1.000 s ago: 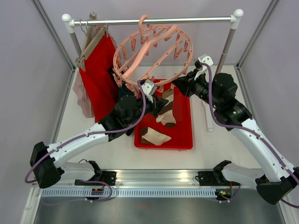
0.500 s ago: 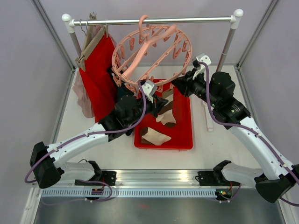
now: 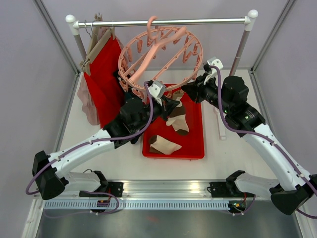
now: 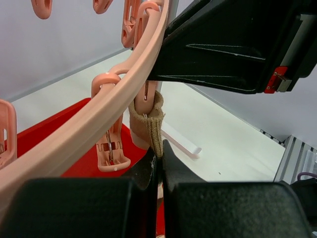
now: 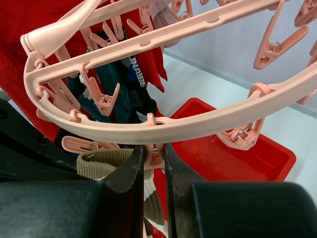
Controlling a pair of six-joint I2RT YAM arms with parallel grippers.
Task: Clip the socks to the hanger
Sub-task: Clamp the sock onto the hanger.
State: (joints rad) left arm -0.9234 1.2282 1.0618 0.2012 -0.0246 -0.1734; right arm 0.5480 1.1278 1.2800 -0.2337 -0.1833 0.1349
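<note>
The pale-pink ring hanger (image 3: 158,54) hangs tilted from the rail. My left gripper (image 3: 170,106) (image 4: 161,148) is shut on the ribbed cuff of a tan sock (image 4: 148,116) and holds it up just under the ring (image 4: 94,124), beside a clip peg. My right gripper (image 3: 189,90) (image 5: 154,151) is shut on that pink clip peg (image 5: 157,157) below the ring (image 5: 173,126), with the tan sock's cuff (image 5: 99,163) right next to it. Dark teal and black socks (image 5: 116,91) hang clipped at the ring's far side. A beige sock (image 3: 166,145) lies in the tray.
A red tray (image 3: 195,144) sits under the hanger. Red cloth (image 3: 104,87) and a pink garment hang on wooden hangers at the rail's (image 3: 163,22) left end. A white bar (image 3: 221,126) lies on the table right of the tray.
My left gripper has risen, lifting the tan sock closer to the ring. The right arm has stayed still at the clip.
</note>
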